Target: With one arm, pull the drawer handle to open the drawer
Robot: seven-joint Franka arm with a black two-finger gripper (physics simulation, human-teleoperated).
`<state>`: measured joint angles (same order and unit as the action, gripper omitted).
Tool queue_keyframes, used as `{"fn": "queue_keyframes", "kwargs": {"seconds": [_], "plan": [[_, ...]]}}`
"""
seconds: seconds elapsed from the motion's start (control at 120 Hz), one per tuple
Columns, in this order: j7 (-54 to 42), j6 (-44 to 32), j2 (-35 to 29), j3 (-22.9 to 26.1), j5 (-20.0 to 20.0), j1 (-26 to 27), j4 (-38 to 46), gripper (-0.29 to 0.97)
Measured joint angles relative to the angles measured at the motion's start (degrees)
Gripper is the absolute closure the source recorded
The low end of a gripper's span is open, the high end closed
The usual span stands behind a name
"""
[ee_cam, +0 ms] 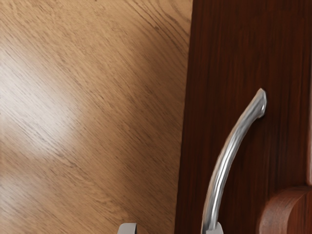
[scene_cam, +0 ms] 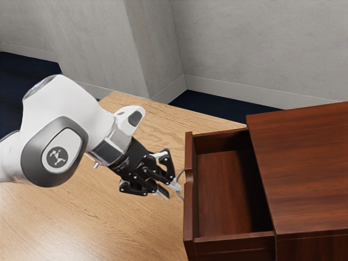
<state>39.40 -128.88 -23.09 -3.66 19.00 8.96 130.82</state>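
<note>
The dark wooden drawer (scene_cam: 225, 187) stands pulled well out of the cabinet (scene_cam: 304, 163), toward the exterior view's left, and its inside is bare. On its front panel (ee_cam: 219, 58) sits a curved silver handle (ee_cam: 229, 156), seen small at the panel's outer face (scene_cam: 182, 176) in the exterior view. My black gripper (scene_cam: 173, 188) is right at that handle. In the wrist view its two light fingertips (ee_cam: 127, 228) stand apart: the handle's lower end lies against one of them, with bare wood showing between them. The gripper (ee_cam: 170, 230) is open.
The light wooden tabletop (scene_cam: 81, 228) spreads under the arm and left of the drawer front. Grey walls and a dark blue floor (scene_cam: 217, 103) lie behind. The cabinet's flat top fills the exterior view's right side.
</note>
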Motion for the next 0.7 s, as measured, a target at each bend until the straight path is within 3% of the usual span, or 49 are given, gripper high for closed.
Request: {"fn": "queue_keyframes", "kwargs": {"seconds": [0.292, 0.4, 0.533, 0.7], "plan": [[-0.1, 0.4, -2.9, 0.0, 0.2, -1.1, 1.3, 0.7], [-0.7, 1.2, -6.2, -2.1, 0.3, -0.6, 1.2, 0.66], [-1.2, 5.3, -10.9, -7.2, -2.6, -0.5, -2.4, 0.42], [-2.3, 16.7, -10.6, -8.7, -7.0, -0.3, -16.0, 0.19]]}}
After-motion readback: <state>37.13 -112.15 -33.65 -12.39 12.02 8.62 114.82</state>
